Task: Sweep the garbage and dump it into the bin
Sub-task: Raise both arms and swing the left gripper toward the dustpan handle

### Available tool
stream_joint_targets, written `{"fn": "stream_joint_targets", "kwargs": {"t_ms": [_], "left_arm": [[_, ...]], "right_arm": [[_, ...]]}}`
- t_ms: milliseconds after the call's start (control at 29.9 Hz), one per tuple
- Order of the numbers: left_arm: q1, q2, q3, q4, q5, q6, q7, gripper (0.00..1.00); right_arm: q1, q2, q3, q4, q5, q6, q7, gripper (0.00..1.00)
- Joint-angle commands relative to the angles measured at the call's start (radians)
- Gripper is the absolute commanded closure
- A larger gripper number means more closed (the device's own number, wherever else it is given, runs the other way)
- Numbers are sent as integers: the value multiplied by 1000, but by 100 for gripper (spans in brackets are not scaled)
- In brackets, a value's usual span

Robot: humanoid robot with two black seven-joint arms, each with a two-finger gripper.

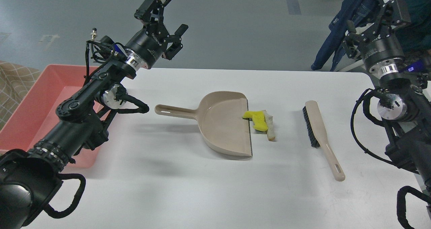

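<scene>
The garbage lies mid-table: a bright yellow spongy piece (257,118) rests at the dustpan's open edge, beside a crumpled off-white scrap. The beige dustpan (225,126) lies flat, handle pointing left. A beige brush (320,136) with black bristles lies to the right of the scraps. The pink bin (30,114) stands at the table's left edge, partly behind my left arm. My left gripper (165,15) is open and empty, raised above the table's far left. My right gripper (375,11) is raised at the far right, open and empty.
The white table (188,185) carries only these items. Beyond its far right corner a chair with a dark blue jacket (340,27) and a person in a teal top (416,20) stand close to my right gripper.
</scene>
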Motion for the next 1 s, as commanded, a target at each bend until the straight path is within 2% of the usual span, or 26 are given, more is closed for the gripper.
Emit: {"fn": "stream_joint_targets", "kwargs": {"t_ms": [0,100,301,735,969], "left_arm": [[-4,19,-1,1,-6,20,1,1],[-10,19,-1,1,-6,52,-1,1],[-41,12,-1,2,-6,57,13,1],[-18,-25,-10,-53,-4,68,-4,1],[-18,-25,0,-88,6,86,1,1]], "right_arm": [[5,-12,0,-1,0,1,-1,0],[20,-14,-5,-2,0,1,-1,0],[20,-14,-6,-2,0,13,0,0],[3,-46,-6,21,0,5,3,0],[0,-44,-12,30,0,2,3,0]]}}
